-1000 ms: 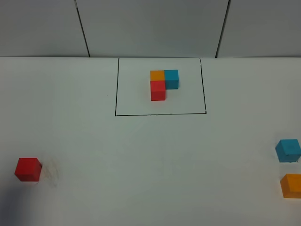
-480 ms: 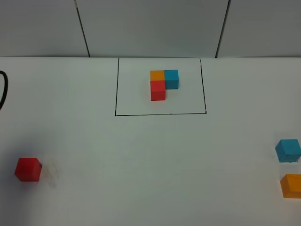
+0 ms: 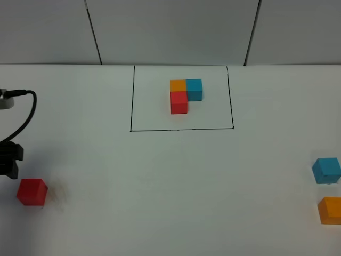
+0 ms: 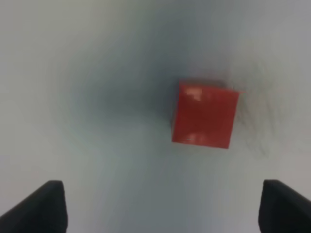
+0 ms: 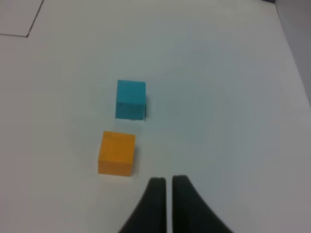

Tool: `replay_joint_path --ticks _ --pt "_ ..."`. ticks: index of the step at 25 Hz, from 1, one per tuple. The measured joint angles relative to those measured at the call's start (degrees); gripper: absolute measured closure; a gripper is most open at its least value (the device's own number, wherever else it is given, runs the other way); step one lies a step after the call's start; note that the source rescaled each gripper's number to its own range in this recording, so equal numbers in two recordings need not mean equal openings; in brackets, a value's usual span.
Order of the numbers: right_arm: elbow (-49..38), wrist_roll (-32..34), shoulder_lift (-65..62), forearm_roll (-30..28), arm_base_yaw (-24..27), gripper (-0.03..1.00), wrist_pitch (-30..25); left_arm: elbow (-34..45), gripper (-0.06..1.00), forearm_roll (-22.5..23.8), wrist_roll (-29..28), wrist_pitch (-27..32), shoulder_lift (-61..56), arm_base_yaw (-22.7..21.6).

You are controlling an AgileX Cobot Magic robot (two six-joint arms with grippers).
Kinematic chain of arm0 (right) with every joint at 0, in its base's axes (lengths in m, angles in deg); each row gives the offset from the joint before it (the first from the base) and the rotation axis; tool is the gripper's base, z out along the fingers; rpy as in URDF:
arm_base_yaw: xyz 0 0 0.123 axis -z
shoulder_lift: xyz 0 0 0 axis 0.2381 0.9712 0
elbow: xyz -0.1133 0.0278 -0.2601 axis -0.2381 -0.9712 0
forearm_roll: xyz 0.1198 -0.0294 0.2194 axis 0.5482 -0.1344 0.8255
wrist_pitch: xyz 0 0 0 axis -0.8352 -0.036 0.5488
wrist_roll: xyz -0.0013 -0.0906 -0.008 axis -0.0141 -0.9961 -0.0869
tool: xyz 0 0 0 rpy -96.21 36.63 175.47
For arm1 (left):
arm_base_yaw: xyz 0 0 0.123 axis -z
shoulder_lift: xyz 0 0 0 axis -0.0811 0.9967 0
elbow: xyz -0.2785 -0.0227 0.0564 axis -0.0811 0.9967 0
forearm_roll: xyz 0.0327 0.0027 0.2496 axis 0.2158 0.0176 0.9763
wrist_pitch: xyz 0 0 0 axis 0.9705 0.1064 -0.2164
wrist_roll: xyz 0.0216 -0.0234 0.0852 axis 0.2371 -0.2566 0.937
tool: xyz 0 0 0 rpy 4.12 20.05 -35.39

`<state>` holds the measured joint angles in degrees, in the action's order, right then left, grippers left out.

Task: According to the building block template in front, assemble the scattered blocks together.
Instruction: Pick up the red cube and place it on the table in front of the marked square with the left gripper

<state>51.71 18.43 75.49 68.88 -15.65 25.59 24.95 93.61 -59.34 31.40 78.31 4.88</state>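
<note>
The building block template (image 3: 186,95), an L of orange, cyan-blue and red cubes, sits inside a black drawn rectangle at the back middle. The scattered red cube (image 3: 32,192) lies at the front left. My left gripper (image 4: 165,213) is open above the table with the red cube (image 4: 205,115) ahead of its spread fingers (image 4: 46,208); part of the arm (image 3: 10,160) shows at the left edge. The cyan-blue cube (image 3: 326,170) and orange cube (image 3: 330,210) lie at the front right. My right gripper (image 5: 168,187) is shut and empty, well away from the orange cube (image 5: 116,153) and cyan-blue cube (image 5: 130,99).
A black cable (image 3: 26,109) loops from the left arm over the white table (image 3: 176,181). A grey panelled wall (image 3: 170,32) stands behind the table. The two right cubes sit near the table's right edge.
The left arm has come into the exterior view from the left edge and now sits just behind the red cube. None of the cubes have moved.
</note>
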Motion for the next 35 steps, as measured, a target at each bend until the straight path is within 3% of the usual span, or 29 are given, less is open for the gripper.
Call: replay_joint_path --ticks 10,18,35 --pt "0.00 0.00 0.00 0.00 0.00 0.97 0.00 3.97 0.11 -1.71 -0.19 -7.63 7.68 1.65" --pt "0.00 0.00 0.00 0.00 0.00 0.97 0.00 4.51 0.11 -1.70 -0.19 -10.16 11.71 2.69" --pt "0.00 0.00 0.00 0.00 0.00 0.97 0.00 4.50 0.11 0.99 0.09 -17.25 18.32 2.69"
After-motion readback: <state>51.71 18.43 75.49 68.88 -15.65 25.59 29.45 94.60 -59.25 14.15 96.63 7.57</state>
